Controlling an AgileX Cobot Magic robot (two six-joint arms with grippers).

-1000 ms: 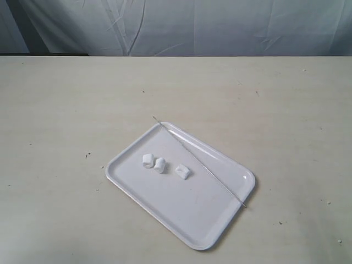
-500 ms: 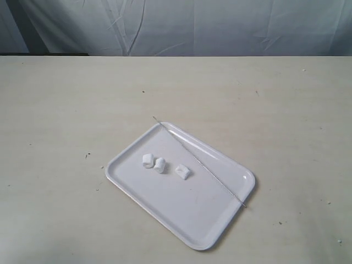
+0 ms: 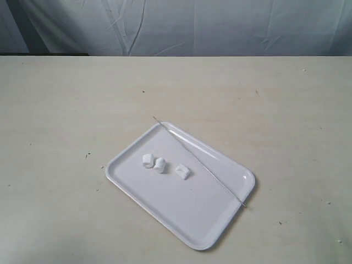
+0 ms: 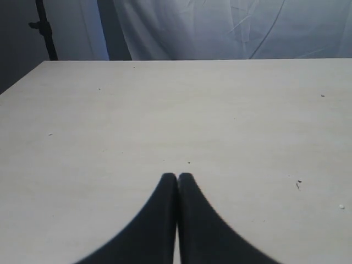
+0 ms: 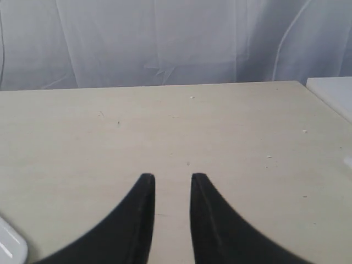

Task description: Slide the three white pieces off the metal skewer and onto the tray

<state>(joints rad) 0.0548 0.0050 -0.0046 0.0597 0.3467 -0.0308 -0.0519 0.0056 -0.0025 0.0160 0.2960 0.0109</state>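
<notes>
White pieces (image 3: 160, 165), skewer (image 3: 199, 163) on tray (image 3: 181, 217); left end effector (image 4: 177, 176) closed; right end effector (image 5: 172, 177) narrow.

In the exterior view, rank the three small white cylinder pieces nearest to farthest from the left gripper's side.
Left gripper is outside that view; going by its side:
1. Leftmost white piece, left end of the row.
2. Middle white piece, close beside it.
3. Rightmost white piece, nearest the thin metal skewer.
</notes>
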